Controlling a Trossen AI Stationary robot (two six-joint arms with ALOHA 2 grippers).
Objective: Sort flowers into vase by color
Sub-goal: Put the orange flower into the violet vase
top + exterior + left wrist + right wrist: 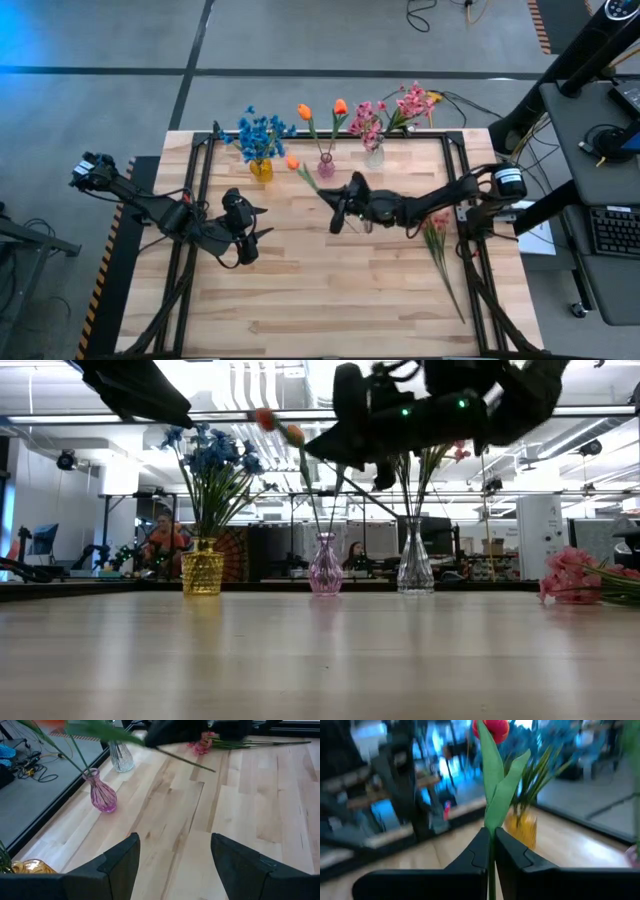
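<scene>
Right gripper (340,212): above the table's middle, fingers (482,851) pinched together on the green stem of 1 orange tulip (292,162). The bud shows in the right wrist view at the frame's top edge, partly cut off; in the low view it is only a small blurred spot above the vases. The held flower is raised off the table, its stem slanting toward the pink vase (326,165).

Left gripper (250,232): over the table's left half, fingers (120,862) partly open with nothing between them.

Yellow vase (261,170): at the far edge, holds the blue flowers (262,133). In the left wrist view only a corner of it shows.

Pink vase: middle of the 3, holds 2 orange tulips (320,109).

Clear vase (374,155): right of the pink one, holds pink sprays (388,111).

Loose pink flowers (437,240): lying flat on the table's (330,290) right side, blooms partly covered by the right arm in the high view. How many stems lie there cannot be told.

Background: 2 seated people in the low view, too small to make out.
</scene>
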